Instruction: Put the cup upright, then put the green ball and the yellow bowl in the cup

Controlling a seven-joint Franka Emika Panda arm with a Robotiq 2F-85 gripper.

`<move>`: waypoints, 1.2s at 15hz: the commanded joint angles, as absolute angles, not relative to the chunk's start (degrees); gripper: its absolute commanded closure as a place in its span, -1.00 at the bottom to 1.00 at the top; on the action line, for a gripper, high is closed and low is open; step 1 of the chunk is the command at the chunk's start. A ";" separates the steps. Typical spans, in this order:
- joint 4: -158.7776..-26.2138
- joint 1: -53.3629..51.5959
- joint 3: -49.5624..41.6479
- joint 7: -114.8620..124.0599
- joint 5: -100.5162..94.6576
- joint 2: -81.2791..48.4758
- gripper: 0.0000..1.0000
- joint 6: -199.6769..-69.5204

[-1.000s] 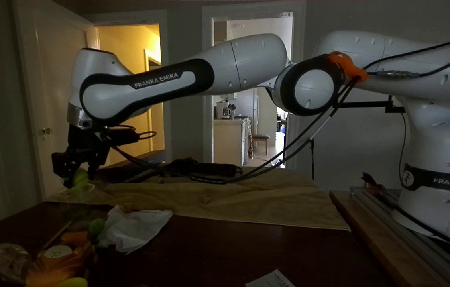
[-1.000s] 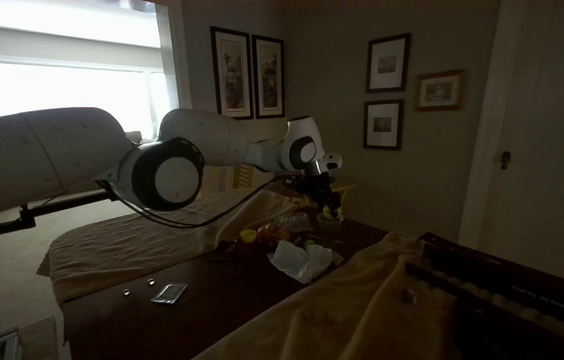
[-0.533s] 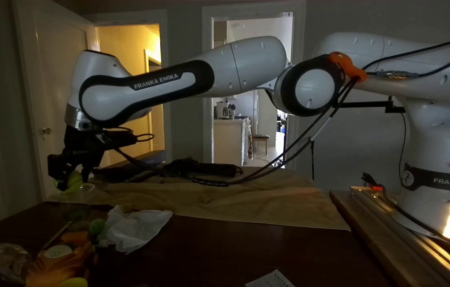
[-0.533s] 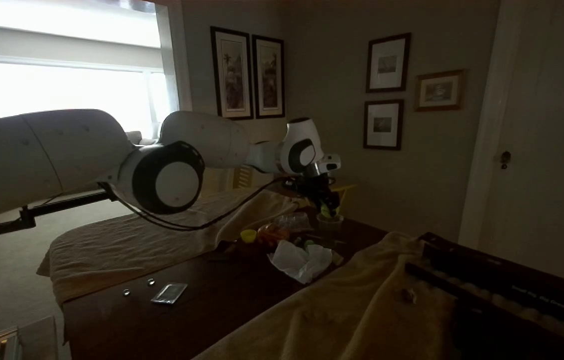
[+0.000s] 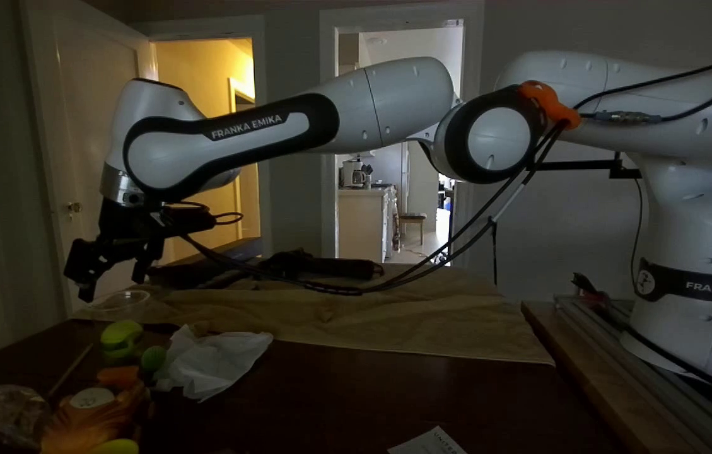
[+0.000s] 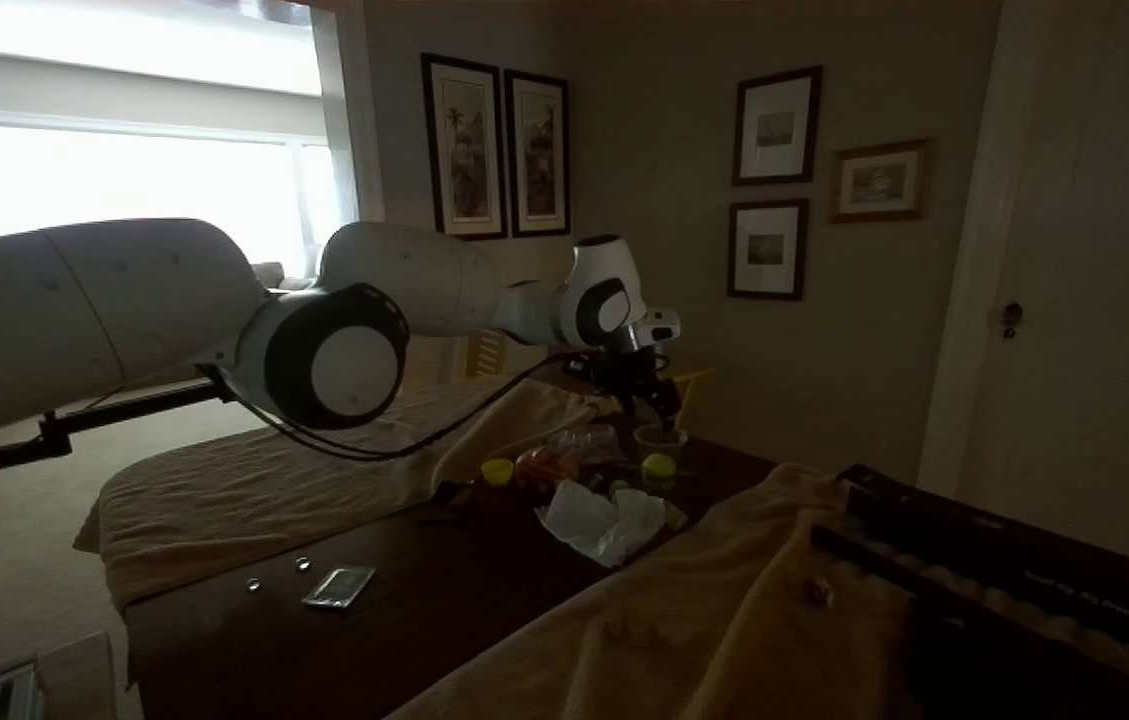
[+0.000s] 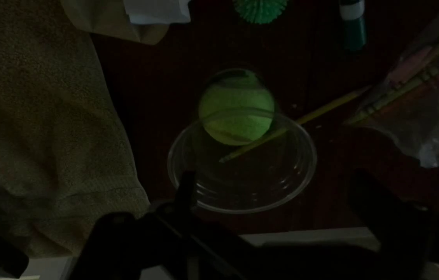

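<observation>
In an exterior view the gaze crosses the counter (image 5: pixel 305 391) at a shallow angle, side-on to the arm (image 5: pixel 236 142), base (image 5: pixel 690 265) at 3 o'clock and hand (image 5: pixel 113 285) at 9. In an exterior view from the arm's opposite side, farther from the hand, the gaze meets framed pictures (image 6: pixel 774 125) between 11 and 2 o'clock; the arm enters at 9. The wrist view, nearest, looks steeply down over the cup (image 7: pixel 250 182), the hand at 6 o'clock. All 3 share the cup and ball (image 7: pixel 236 112).
</observation>
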State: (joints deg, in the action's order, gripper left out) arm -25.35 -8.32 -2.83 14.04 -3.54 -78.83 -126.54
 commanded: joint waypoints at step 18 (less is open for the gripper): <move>-26.77 -11.23 -0.19 14.32 -1.65 -69.53 -1.00 -102.10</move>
State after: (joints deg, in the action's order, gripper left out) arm -25.27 -10.88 -1.82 15.68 -3.30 -70.97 -104.89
